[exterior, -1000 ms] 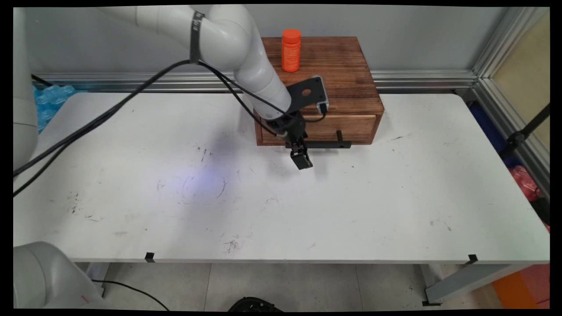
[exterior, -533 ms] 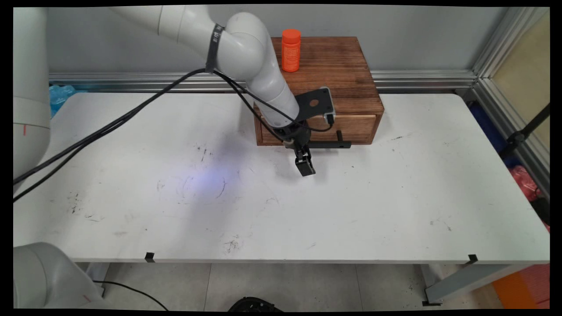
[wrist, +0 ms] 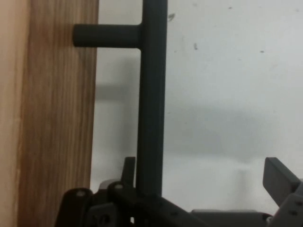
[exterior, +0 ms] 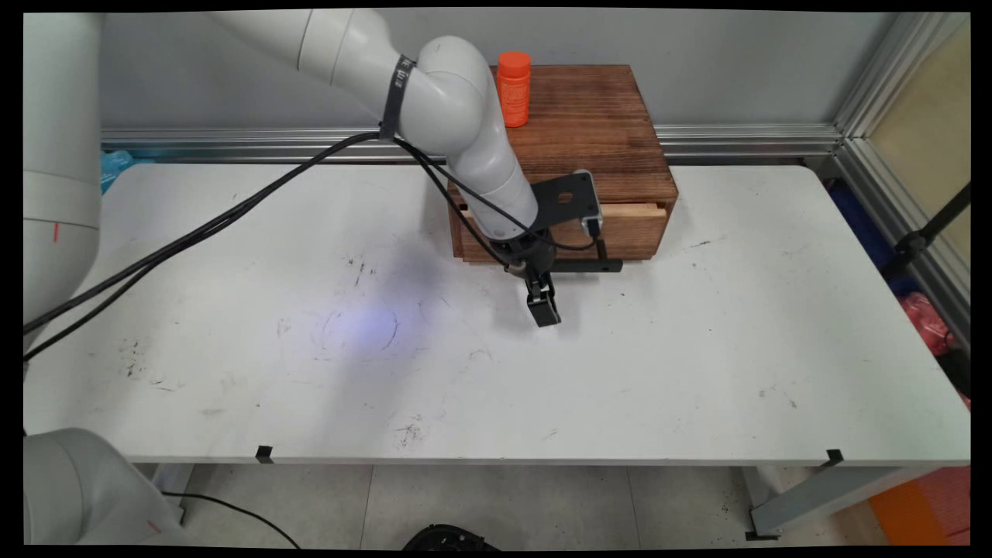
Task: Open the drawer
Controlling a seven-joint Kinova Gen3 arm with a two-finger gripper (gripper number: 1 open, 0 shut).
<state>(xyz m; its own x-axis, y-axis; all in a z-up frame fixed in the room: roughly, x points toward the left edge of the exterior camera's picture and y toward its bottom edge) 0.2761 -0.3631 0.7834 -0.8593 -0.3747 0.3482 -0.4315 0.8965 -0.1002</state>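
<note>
– Black handle (wrist: 151, 94): where is it found, and how is it met by the gripper (exterior: 545, 314)?
– It is fixed across the drawer (exterior: 628, 221) of the wooden box (exterior: 597, 116). The drawer is seen slightly out, with a pale strip shown along its top. The bar is straddled, not clamped: the fingers (wrist: 279, 175) are spread wide, one just beside the bar on the drawer side, the other well apart.
– What could be spoiled?
– With nothing pinched, the bar could probably be slipped off if the hand were tilted or lifted. The light box might be dragged along the table, and the orange bottle (exterior: 513, 87) on its lid toppled.
– And the surroundings?
– A white table (exterior: 697, 349), scuffed with dark marks, is backed by a grey wall (exterior: 736, 62) and an aluminium rail (exterior: 736, 139); black cables (exterior: 232, 221) are draped over the left half
</note>
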